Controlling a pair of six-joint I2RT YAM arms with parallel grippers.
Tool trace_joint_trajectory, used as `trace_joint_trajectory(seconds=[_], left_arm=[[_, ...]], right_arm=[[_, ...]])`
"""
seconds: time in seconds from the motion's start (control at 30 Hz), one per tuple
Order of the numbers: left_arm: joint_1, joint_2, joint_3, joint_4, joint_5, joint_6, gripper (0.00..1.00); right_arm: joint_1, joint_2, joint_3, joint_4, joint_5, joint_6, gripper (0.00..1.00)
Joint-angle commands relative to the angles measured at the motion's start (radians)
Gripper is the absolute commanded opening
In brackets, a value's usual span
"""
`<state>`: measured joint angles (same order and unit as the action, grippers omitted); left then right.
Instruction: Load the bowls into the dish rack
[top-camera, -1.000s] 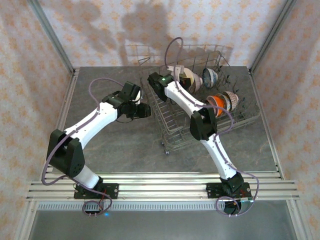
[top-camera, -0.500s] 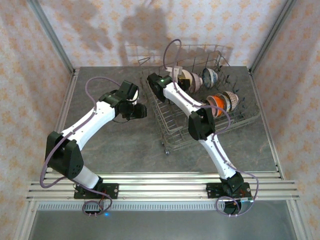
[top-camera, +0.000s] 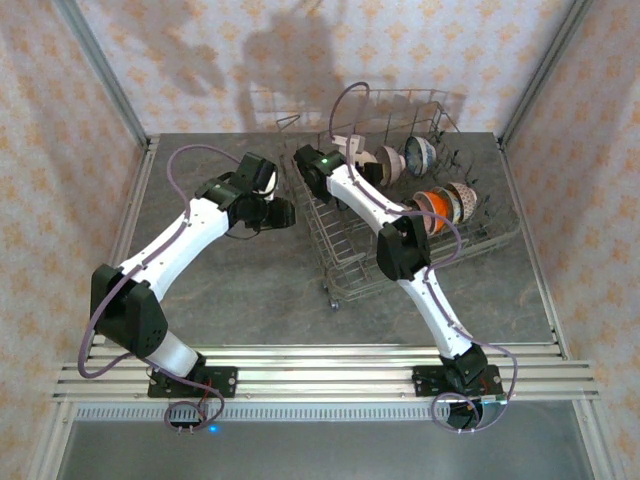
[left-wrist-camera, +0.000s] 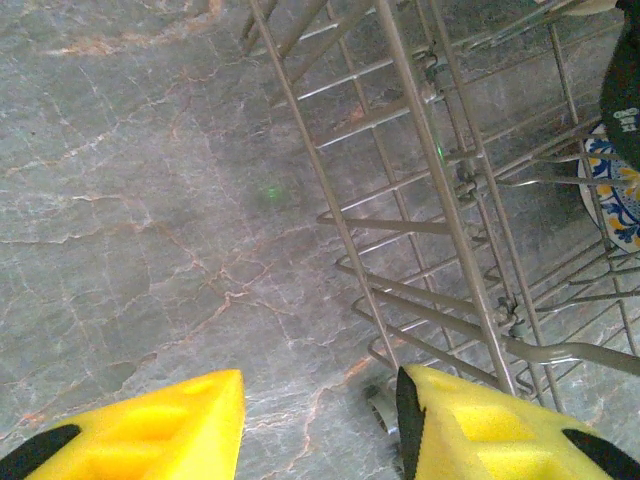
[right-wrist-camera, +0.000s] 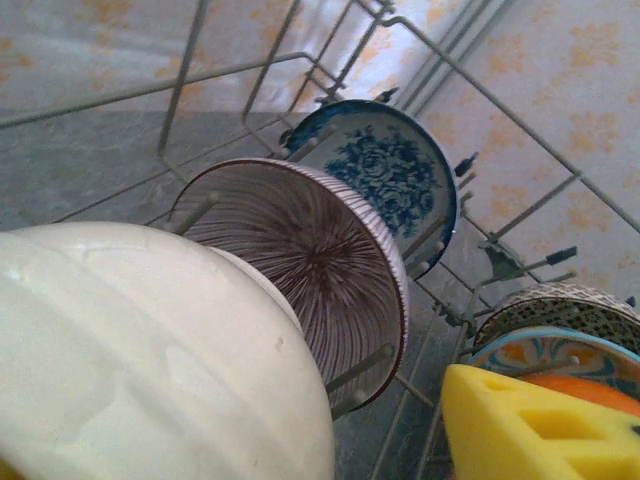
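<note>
Grey stone table (top-camera: 250, 290); right tool (top-camera: 348, 150) open wide (straddling white bowl (right-wrist-camera: 150, 350)).

From above and behind the bases we look down on the whole table (top-camera: 250, 290). Our left wrist view, close, has the dish rack (left-wrist-camera: 445, 200) at 3 o'clock; our right looks inside it. All 3 share it.

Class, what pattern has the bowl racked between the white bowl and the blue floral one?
The bowl has brown radiating lines; clearest in the right wrist view.
</note>
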<state>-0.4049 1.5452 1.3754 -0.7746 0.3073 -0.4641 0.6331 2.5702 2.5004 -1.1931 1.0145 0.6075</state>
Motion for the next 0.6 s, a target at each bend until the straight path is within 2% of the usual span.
trace_joint_trajectory(seconds=[0.0,0.1,0.27,0.57], left_arm=[[0.008,0.006,0.053,-0.053,-0.088,0.034,0.48],[0.009,-0.023,0.078,-0.069,-0.178,0.058,0.51],[0.009,-0.048,0.137,-0.090,-0.217,0.074,0.52],[-0.003,-0.063,0.207,-0.058,-0.166,0.041,0.54]], right_arm=[[-0.004,-0.107,0.028,0.029,-0.066,-0.070,0.72],[-0.004,-0.143,0.020,0.037,-0.123,-0.090,0.83],[-0.004,-0.160,0.033,0.056,-0.174,-0.146,0.97],[-0.004,-0.251,0.012,0.149,-0.240,-0.268,1.00]])
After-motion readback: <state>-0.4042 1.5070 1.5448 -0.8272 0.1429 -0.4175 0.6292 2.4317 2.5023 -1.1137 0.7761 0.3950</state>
